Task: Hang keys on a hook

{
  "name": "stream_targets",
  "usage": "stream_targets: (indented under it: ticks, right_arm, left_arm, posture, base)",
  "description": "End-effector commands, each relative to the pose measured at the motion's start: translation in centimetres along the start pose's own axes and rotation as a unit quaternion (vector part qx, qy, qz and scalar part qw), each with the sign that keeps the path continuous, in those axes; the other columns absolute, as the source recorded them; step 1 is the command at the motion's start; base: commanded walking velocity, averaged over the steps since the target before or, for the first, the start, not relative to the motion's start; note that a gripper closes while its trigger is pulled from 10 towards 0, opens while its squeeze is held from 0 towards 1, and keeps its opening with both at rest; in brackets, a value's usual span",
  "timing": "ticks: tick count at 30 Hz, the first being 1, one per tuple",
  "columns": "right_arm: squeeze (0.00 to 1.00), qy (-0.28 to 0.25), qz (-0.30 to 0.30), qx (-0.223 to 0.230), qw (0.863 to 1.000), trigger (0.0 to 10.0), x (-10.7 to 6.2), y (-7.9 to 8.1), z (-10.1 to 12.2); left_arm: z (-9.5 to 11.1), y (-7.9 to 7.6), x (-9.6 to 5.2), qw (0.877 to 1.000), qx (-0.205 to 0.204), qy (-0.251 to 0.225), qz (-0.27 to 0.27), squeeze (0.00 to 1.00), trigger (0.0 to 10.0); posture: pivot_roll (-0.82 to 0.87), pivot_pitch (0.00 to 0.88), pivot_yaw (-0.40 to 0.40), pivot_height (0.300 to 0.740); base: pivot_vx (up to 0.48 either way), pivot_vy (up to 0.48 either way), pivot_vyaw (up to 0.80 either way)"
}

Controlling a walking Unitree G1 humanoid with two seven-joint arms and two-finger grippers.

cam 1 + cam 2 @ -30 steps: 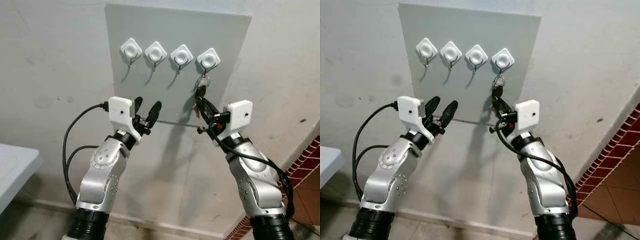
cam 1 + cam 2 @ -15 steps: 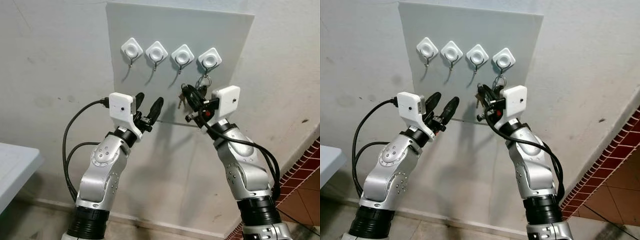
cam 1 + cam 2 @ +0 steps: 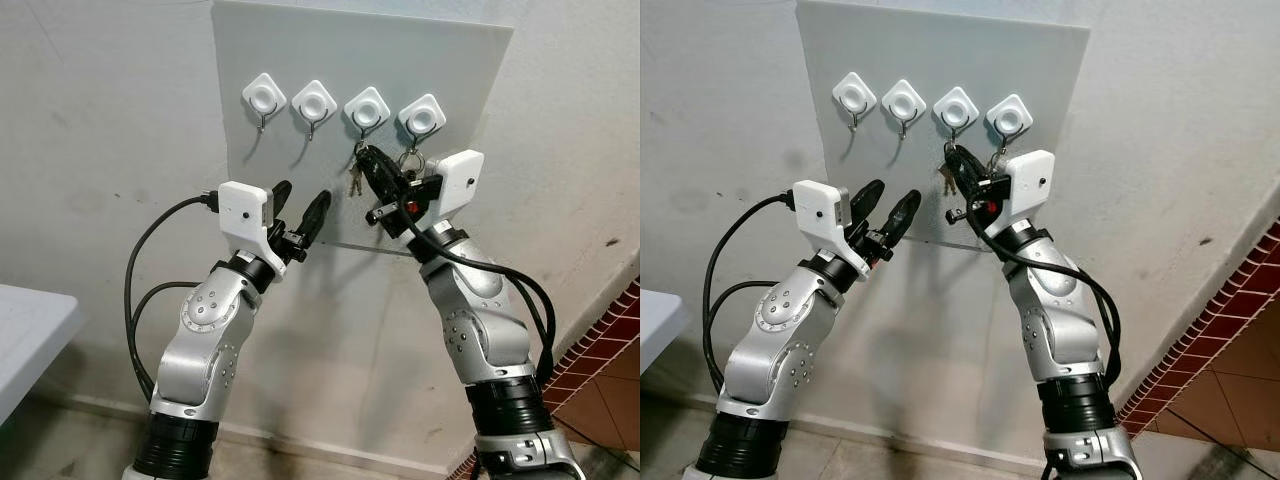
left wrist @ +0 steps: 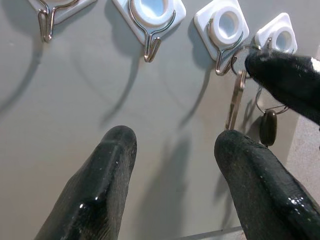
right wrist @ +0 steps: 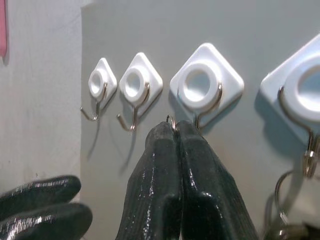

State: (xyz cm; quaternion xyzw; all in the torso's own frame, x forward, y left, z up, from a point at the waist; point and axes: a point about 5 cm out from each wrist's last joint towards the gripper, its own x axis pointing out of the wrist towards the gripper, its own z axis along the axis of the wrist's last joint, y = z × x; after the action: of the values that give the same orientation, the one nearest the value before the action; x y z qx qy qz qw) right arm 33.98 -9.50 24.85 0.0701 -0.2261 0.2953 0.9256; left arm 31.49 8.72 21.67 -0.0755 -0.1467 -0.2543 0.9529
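Keys (image 3: 356, 180) pinched in right gripper (image 3: 368, 160), jaws closed on ring just below third hook (image 5: 209, 105); ring may miss hook tip and drop; left gripper (image 3: 298, 212) open, idle.

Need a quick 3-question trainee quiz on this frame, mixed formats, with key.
1. True or false: the left gripper is shut.
2. How many white diamond-shaped wall hooks are on the grey board? A three, B four, C five.
3. Fill in: the right gripper holds the bunch of small metal keys nearest the ___ hook from the robot's left.
Key: 1 false; 2 B; 3 third.
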Motion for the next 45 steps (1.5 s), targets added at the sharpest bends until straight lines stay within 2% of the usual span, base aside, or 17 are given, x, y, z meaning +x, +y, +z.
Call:
stream_targets:
  ticks: [1,7,17,21,22,23,27,33,42,45]
  right_arm:
    - [0.0,-0.012,0.001,0.002,1.0,10.0,0.4,-0.2,0.5]
    - [0.0,-0.015,-0.003,0.017,1.0,10.0,0.8,-0.3,0.5]
    - [0.0,-0.017,-0.025,0.073,0.997,10.0,1.1,-1.0,0.1]
    - [0.0,-0.021,-0.039,0.124,0.991,10.0,1.1,-1.2,-0.2]
    - [0.0,-0.021,-0.039,0.124,0.991,10.0,1.1,-1.2,-0.2]
    - [0.0,-0.019,-0.044,0.146,0.988,10.0,1.0,-1.3,-0.5]
    - [0.0,-0.016,-0.052,0.173,0.983,10.0,0.7,-1.4,-0.9]
    - [0.0,-0.01,-0.072,0.24,0.968,10.0,0.0,-1.3,-1.8]
    - [0.0,-0.007,-0.088,0.28,0.956,10.0,-0.8,-0.8,-2.4]
    - [0.0,-0.004,-0.084,0.273,0.958,10.0,-1.3,-0.5,-2.7]
  left_arm:
    - [0.4,-0.4,0.1,1.0,0.001,-0.005,-0.01,0.0,10.0]
    - [0.4,-0.4,0.1,1.0,-0.001,-0.005,-0.008,0.0,10.0]
    - [0.4,-0.4,0.0,1.0,-0.004,-0.005,-0.004,0.0,10.0]
    - [0.5,-0.4,-0.1,1.0,-0.008,-0.005,0.0,0.0,10.0]
    - [0.5,-0.4,-0.1,1.0,-0.008,-0.005,0.0,0.0,10.0]
    - [0.5,-0.3,-0.1,1.0,-0.009,-0.006,0.001,0.0,10.0]
    - [0.6,-0.3,-0.1,1.0,-0.01,-0.006,0.003,0.0,10.0]
    - [0.6,-0.3,-0.1,1.0,-0.011,-0.006,0.005,0.0,10.0]
    - [0.6,-0.3,-0.1,1.0,-0.014,-0.004,0.005,0.0,10.0]
    - [0.6,-0.3,-0.2,1.0,-0.016,-0.004,0.005,0.0,10.0]
  posture:
    - [-0.03,0.0,-0.058,0.74]
    - [-0.03,0.0,-0.062,0.74]
    - [-0.03,0.0,-0.062,0.74]
    - [-0.02,0.0,-0.062,0.74]
    - [-0.02,0.0,-0.062,0.74]
    - [-0.02,0.0,-0.063,0.74]
    - [-0.02,0.0,-0.063,0.74]
    - [-0.02,0.0,-0.061,0.74]
    - [-0.03,0.0,-0.058,0.74]
    - [-0.03,0.0,-0.057,0.74]
  base:
    - [0.0,0.0,0.0]
    - [0.0,0.0,0.0]
    - [0.0,0.0,0.0]
    - [0.0,0.0,0.0]
    - [0.0,0.0,0.0]
    - [0.0,0.0,0.0]
    - [0.0,0.0,0.0]
    - [0.0,0.0,0.0]
    - [0.0,0.0,0.0]
    - [0.0,0.0,0.0]
